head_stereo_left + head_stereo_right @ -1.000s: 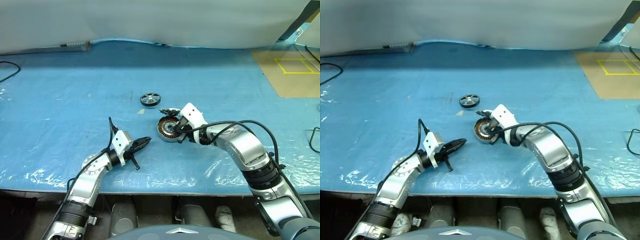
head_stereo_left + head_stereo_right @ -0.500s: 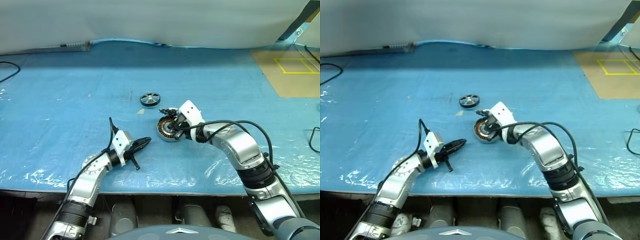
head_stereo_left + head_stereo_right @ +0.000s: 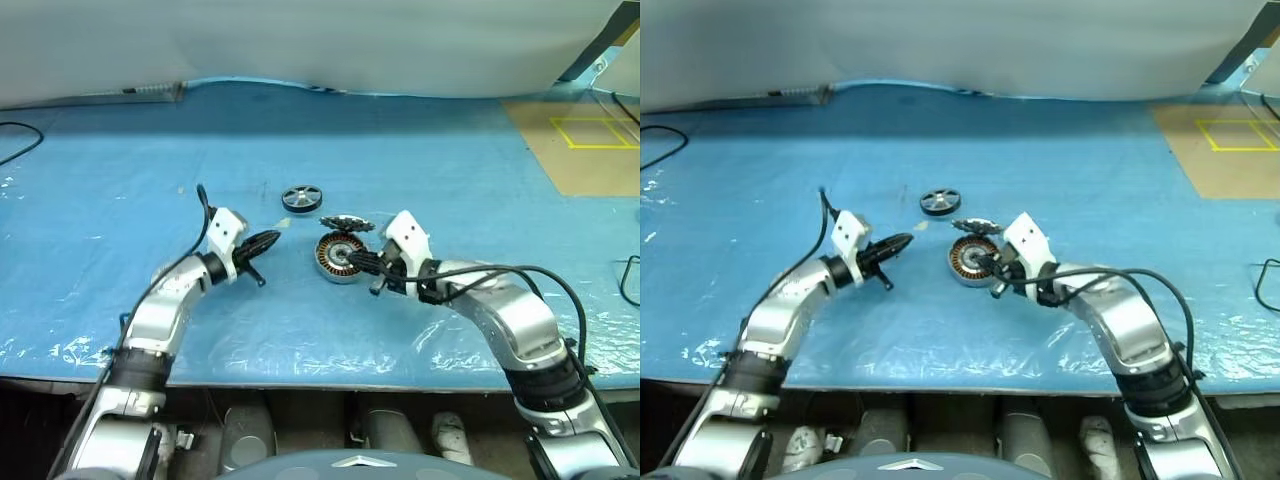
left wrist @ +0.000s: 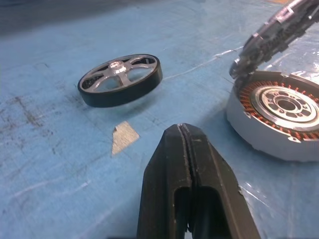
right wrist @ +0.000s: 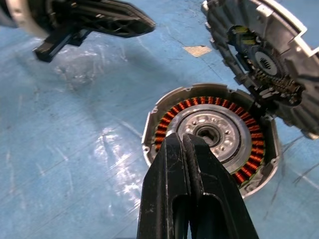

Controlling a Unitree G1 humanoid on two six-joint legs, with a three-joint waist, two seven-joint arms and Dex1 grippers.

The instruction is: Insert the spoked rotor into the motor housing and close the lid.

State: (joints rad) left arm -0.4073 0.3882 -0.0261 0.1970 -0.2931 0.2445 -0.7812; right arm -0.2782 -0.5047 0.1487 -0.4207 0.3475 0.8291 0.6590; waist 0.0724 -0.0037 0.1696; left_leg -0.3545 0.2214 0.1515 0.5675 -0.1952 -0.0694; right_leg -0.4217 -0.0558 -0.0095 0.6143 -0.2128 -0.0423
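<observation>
The spoked rotor (image 3: 301,198), black-rimmed with silver spokes, lies flat on the blue sheet just beyond the motor housing (image 3: 338,257). The housing shows its copper windings around a silver centre (image 5: 209,132). Its lid (image 3: 345,223) stands tilted up from the far rim, jagged edge and dark cut-outs (image 5: 264,55) facing me. My left gripper (image 3: 272,238) is shut and empty, pointing toward the rotor (image 4: 119,79) from the near left, a short way off. Over the housing my right gripper (image 3: 360,262) is shut on nothing.
A small pale scrap (image 4: 123,138) lies on the sheet between the left gripper and the rotor. The blue plastic sheet (image 3: 150,130) covers the table up to a white backdrop. A brown board with yellow tape (image 3: 585,140) lies at the far right.
My left arm has lifted and swung forward toward the rotor. The right gripper has drawn back a little over the housing; the lid stays tilted up.
</observation>
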